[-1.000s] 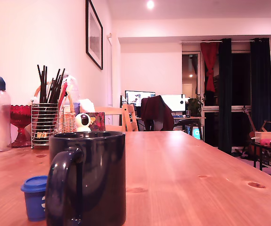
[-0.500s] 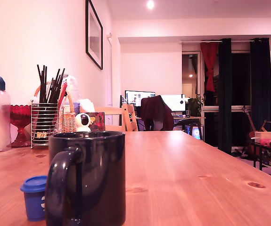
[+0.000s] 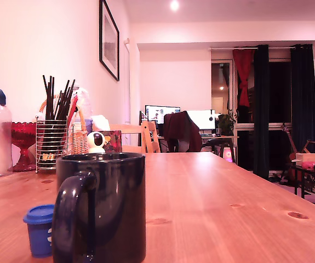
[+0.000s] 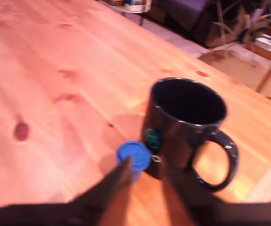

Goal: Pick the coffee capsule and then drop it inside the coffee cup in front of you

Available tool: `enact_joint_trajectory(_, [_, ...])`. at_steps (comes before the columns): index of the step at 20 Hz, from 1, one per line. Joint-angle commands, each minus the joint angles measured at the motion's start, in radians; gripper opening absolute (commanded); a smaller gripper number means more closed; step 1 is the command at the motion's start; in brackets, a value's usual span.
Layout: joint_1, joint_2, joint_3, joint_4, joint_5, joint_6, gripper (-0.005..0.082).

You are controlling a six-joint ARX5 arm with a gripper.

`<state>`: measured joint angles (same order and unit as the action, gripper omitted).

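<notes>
The blue capsule (image 3: 39, 230) is seen upright on the wooden table (image 3: 217, 208), just beside the dark mug (image 3: 103, 205) near its handle. The gripper (image 4: 147, 190) is blurred in the wrist view; its jaws are seen spread apart above the capsule, nothing held.

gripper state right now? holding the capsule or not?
Gripper: open, holding nothing. Its blurred fingers are spread, still well away from the capsule, which stands on the table beside the mug.
</notes>
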<state>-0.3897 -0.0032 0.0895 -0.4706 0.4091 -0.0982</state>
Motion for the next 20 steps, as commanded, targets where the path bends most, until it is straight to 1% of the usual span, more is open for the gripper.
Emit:
enact_joint_trajectory(1, [-0.002,-0.01,-0.013,0.017,-0.015,-0.001,0.0471])
enact_joint_trajectory(4, [-0.002,-0.01,-0.024,0.055,-0.045,0.029,0.0471])
enact_joint_trajectory(5, [-0.002,-0.01,-0.026,0.064,-0.052,0.029,0.047])
enact_joint_trajectory(7, [-0.002,-0.009,-0.039,0.108,-0.052,0.047,0.0465])
enact_joint_trajectory(10, [-0.002,-0.009,-0.057,0.162,-0.071,0.056,0.0465])
enact_joint_trajectory(11, [-0.002,-0.009,-0.065,0.185,-0.071,0.074,0.0465])
enact_joint_trajectory(12, [-0.002,-0.009,-0.075,0.212,-0.071,0.075,0.0464])
enact_joint_trajectory(14, [-0.002,-0.008,-0.092,0.253,-0.071,0.092,0.0464])
enact_joint_trajectory(18, [-0.002,0.05,-0.095,0.264,-0.077,0.098,0.0463])
enact_joint_trajectory(20, [-0.006,0.098,-0.095,0.276,-0.077,0.085,0.0463])
